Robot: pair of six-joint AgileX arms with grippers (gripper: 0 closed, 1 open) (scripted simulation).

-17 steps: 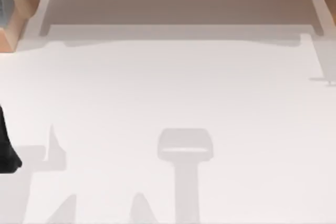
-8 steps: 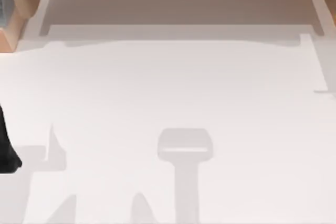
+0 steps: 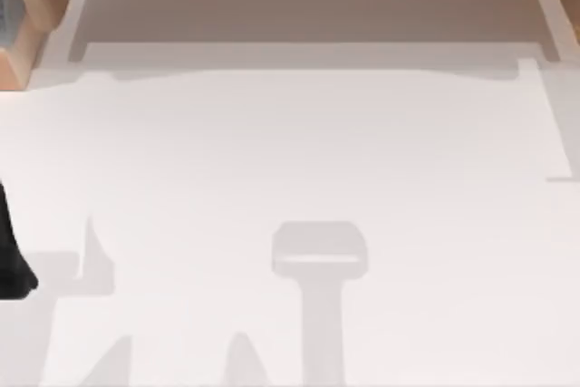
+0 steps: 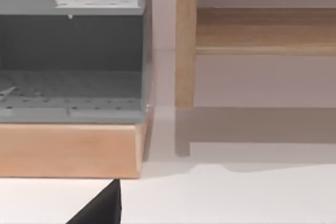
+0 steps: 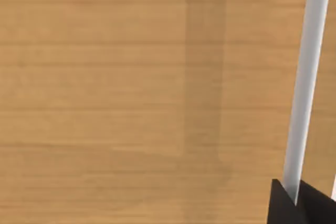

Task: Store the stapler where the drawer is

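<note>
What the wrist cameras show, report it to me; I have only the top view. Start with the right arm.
Observer: The right gripper is close against a wooden panel, right at a pale bar that runs along it.
Operator: Now give me the left wrist.
Observer: The left gripper is low over the white table, facing a wood-framed cabinet with grey perforated shelves inside, one above the other.
</note>
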